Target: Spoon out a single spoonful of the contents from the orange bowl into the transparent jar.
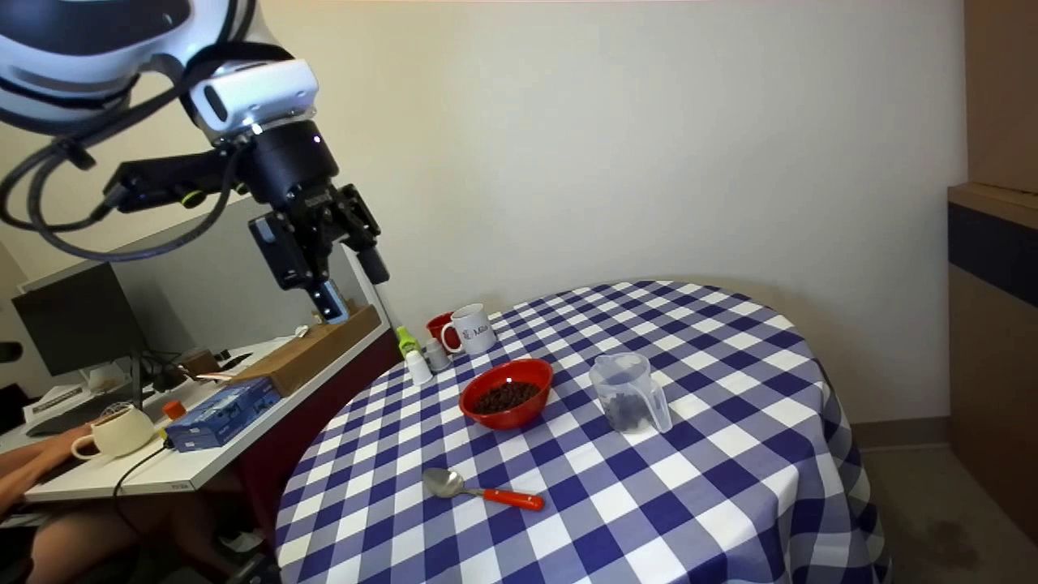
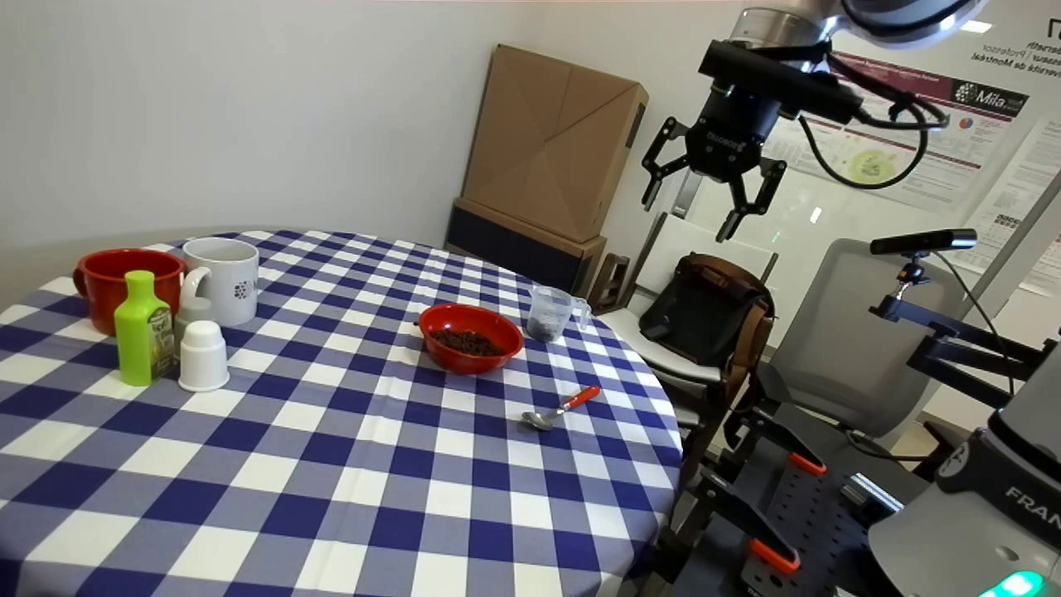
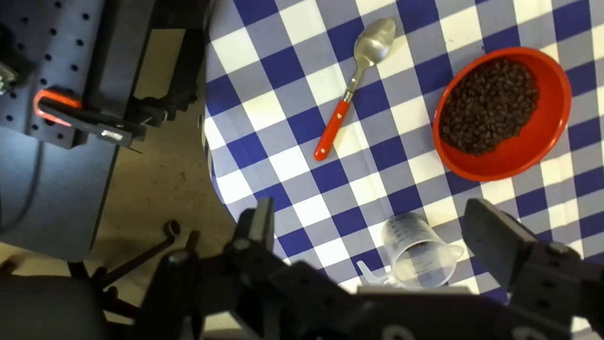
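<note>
Orange bowl (image 3: 540, 130) of dark beans (image 3: 488, 106) sits inward on the checked cloth (image 2: 348, 431) of the table (image 1: 730, 357), the transparent jar (image 2: 548, 315) nearer the edge facing cardboard boxes (image 2: 551, 137). Jaws spread wide, the claw (image 2: 686, 222) hangs high; a pale wall (image 2: 290, 108) rises beyond.

The bowl (image 3: 547, 120), glossy and red-orange, is set upright and partly filled with small dark beans (image 3: 490, 104), which are heaped toward one side, and some of the inner wall is left bare. The clear jar (image 1: 626, 393) is stood upright near the bowl, apart from it, its handle turned away; through its lower part something dark is indistinctly seen.
</note>
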You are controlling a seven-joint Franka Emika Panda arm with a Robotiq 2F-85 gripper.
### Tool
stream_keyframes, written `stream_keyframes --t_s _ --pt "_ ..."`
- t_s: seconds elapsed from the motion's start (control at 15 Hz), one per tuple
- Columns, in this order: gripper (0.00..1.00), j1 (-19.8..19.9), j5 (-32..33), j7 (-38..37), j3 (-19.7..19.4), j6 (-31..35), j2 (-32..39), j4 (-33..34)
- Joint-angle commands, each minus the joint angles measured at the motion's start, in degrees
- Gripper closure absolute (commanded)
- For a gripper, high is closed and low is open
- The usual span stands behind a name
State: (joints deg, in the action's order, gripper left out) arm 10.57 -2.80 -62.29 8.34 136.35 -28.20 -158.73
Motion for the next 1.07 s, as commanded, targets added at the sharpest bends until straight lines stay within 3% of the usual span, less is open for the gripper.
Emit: stream_keyframes --t_s 0.0,0.2,0.33,0.53,0.73,1.0 --pt "0.0 2.6 1.2 -10.8 1.4 11.5 8.2 0.0" --pt "0.0 5.3 5.6 -23.0 3.4 21.0 15.6 0.0" --pt "0.0 11.3 9.3 -31.5 8.1 25.0 19.7 -0.1" --pt "0.0 19.4 18.1 -44.4 13.7 25.1 22.4 -0.1" --pt "0.01 20.6 26.6 -54.2 14.2 24.0 26.3 0.5" --pt "0.02 19.8 32.1 -58.0 13.3 24.2 32.5 2.7"
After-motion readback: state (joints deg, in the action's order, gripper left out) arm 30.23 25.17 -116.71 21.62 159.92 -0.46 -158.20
